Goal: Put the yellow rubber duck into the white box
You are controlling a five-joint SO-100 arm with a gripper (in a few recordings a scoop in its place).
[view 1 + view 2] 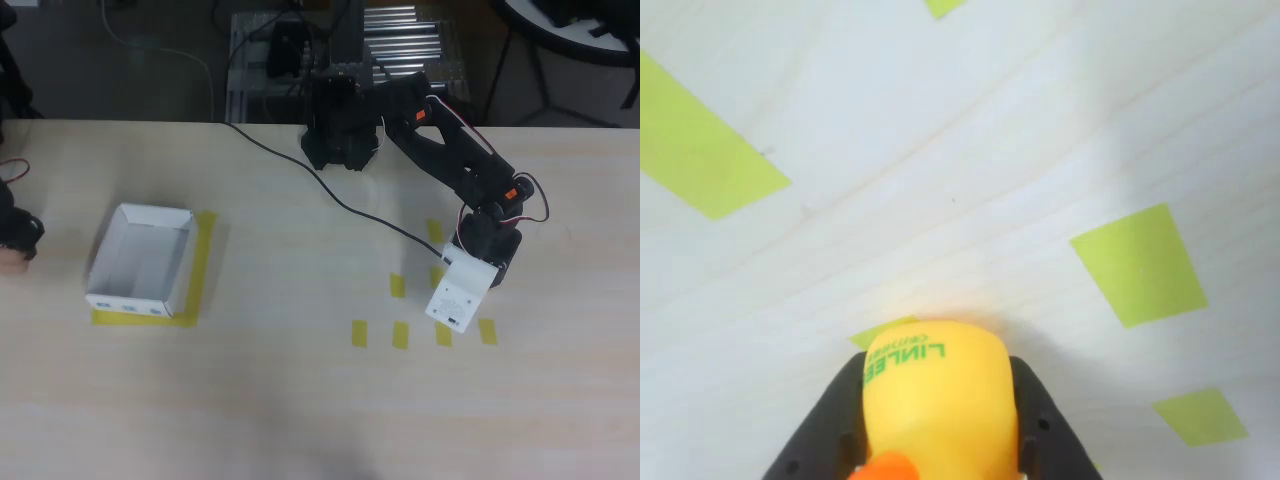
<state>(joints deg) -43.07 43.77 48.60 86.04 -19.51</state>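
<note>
With the fingers (937, 440) closed on the duck (937, 400) just above the surface (940, 200), we should lift straight, then carry it steadily across to the box (141, 262) well apart.

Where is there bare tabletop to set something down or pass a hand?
Free: the stretch between the white box and the tape marks, and the whole near edge below both. Crowded: the right side, where the gripper holds the yellow rubber duck over the marks.
</note>
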